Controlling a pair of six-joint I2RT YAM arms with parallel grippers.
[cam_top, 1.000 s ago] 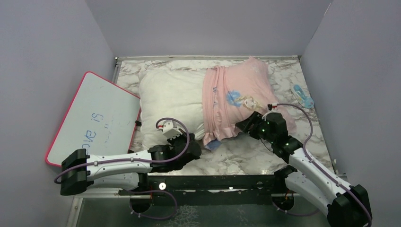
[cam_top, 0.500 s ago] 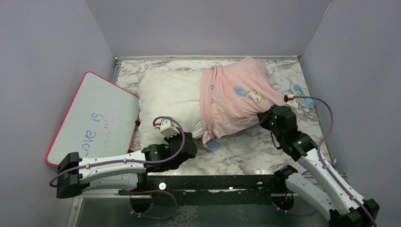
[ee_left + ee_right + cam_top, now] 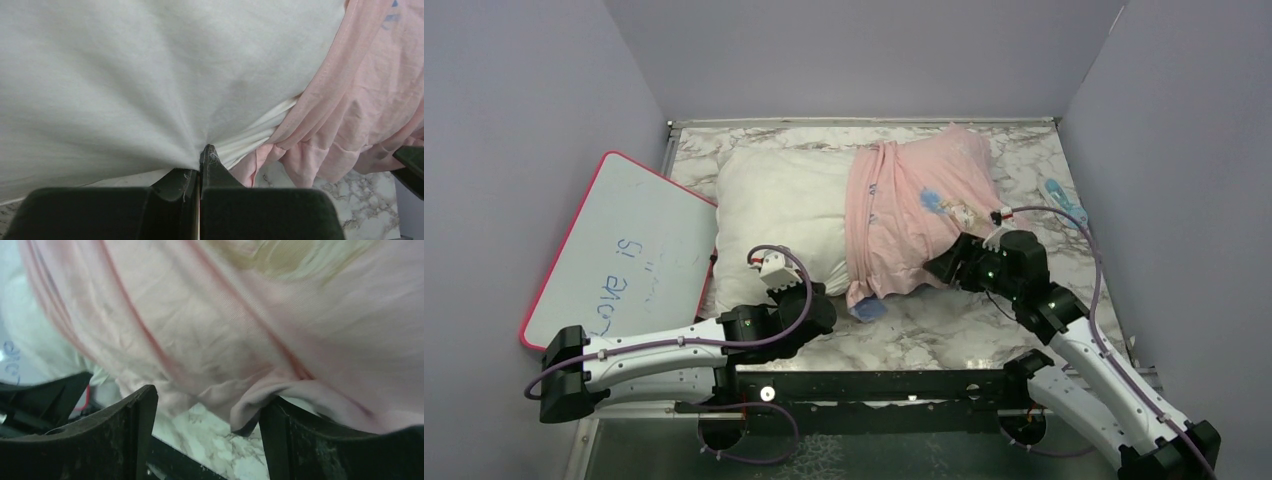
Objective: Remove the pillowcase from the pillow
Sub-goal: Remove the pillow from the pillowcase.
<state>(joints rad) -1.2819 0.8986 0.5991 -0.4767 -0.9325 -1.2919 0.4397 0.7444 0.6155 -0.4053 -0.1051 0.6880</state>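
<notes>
The white pillow (image 3: 774, 210) lies across the marble table, its right half still inside the pink pillowcase (image 3: 919, 210), whose bunched open hem crosses the middle. A blue corner of the case (image 3: 869, 310) pokes out at the near edge. My left gripper (image 3: 816, 298) is shut on a pinch of the pillow's white fabric (image 3: 202, 150) at its near edge; the pillowcase (image 3: 350, 115) hangs just to the right. My right gripper (image 3: 946, 265) stands open at the case's near right edge. Pink pillowcase (image 3: 240, 330) lies in front of it, and a fold rests beside the right finger (image 3: 280, 440).
A pink-edged whiteboard (image 3: 614, 250) with blue writing leans off the table's left side. A small blue object (image 3: 1064, 203) lies on the marble table (image 3: 954, 330) near the right wall. Grey walls close in on three sides.
My right gripper swung out to the right with the pillowcase, then came back left to its near edge and now stands open. The case's hem stayed about where it was. My left gripper kept its hold.
</notes>
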